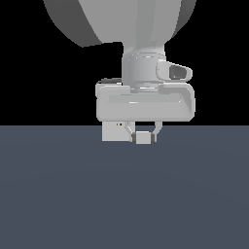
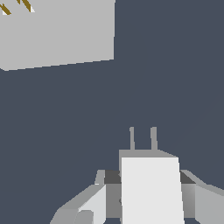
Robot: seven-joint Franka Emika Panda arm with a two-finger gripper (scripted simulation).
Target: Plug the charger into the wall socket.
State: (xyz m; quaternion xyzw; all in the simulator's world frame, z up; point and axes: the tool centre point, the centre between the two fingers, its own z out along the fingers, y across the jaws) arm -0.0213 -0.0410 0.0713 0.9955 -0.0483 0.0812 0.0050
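While the white Franka arm hung low over the dark slate-blue floor (image 1: 124,194) in the exterior view, its gripper (image 1: 143,137) held the small off-white rectangular charger block (image 1: 142,138) clamped between two dark-tipped fingers (image 1: 132,138) — one pad on each side of the block. Just beside the charger, toward the exterior view's left, stood the flat upright light-grey square socket plate (image 1: 113,132), its two tiny dark holes showing near its upper edge. The plate's top was partly hidden by the broad hand body above it. Whether charger and plate touched could not be told from there.

Seen from the wrist view, the charger (image 2: 151,188) filled the foreground, gripped at both flanks by the grey fingers (image 2: 113,194), and two thin grey prongs (image 2: 142,138) rose from its far end. The socket plate (image 2: 57,33) lay well apart from the prongs — off to one side rather than in line with them — with two yellowish slots (image 2: 16,6) at the frame's edge.
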